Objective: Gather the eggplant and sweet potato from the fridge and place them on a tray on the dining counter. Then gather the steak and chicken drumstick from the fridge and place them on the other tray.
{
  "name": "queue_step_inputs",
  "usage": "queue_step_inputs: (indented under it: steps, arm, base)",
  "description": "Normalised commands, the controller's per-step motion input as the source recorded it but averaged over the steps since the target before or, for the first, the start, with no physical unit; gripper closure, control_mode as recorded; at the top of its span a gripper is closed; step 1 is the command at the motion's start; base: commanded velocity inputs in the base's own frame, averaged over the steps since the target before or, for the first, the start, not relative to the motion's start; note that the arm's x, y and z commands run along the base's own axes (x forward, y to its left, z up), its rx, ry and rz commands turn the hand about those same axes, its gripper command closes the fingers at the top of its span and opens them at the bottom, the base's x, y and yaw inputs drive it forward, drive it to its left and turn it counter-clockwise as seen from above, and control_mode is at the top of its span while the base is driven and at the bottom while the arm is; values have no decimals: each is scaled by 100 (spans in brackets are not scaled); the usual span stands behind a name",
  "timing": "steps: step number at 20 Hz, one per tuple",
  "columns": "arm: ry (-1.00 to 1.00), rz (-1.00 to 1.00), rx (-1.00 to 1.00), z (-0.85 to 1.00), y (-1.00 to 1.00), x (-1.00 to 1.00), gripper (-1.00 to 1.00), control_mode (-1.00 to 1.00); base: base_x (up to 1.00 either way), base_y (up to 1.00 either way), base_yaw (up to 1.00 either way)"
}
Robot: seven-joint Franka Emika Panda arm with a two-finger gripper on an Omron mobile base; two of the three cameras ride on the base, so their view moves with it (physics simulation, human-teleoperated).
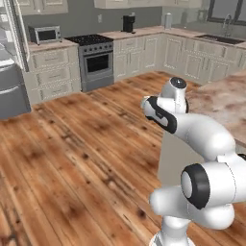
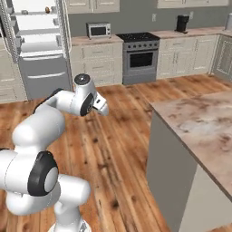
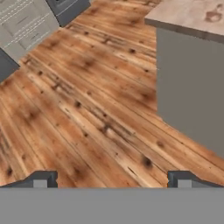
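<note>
Above the wood floor [image 3: 87,113], the gripper [image 3: 111,179] is held wide open and empty, the dining counter [image 3: 192,17] cut off at right.

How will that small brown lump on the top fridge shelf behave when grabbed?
The lump looks small and rounded, so it is probably light and may roll if nudged. It sits on a flat white shelf, so a push could slide it away. It is too small here to judge firmness.
</note>
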Motion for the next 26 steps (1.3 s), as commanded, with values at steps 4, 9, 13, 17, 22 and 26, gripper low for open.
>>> queue_step_inputs:
  steps: [4,9,13,17,22,26]
  arm:
    - [0,0,0,0,0,0,-100,100]
    - [0,0,0,0,0,0,-100,100]
    - [0,0,0,0,0,0,-100,100]
    - [0,0,0,0,0,0,-100,100]
    - [0,0,0,0,0,0,-100,100]
    - [0,0,0,0,0,0,-100,100]
  base:
    - [44,22,40]
    - [73,36,32]
    - [85,55,21]
    - [96,44,25]
    - [100,36,27]
    - [100,37,27]
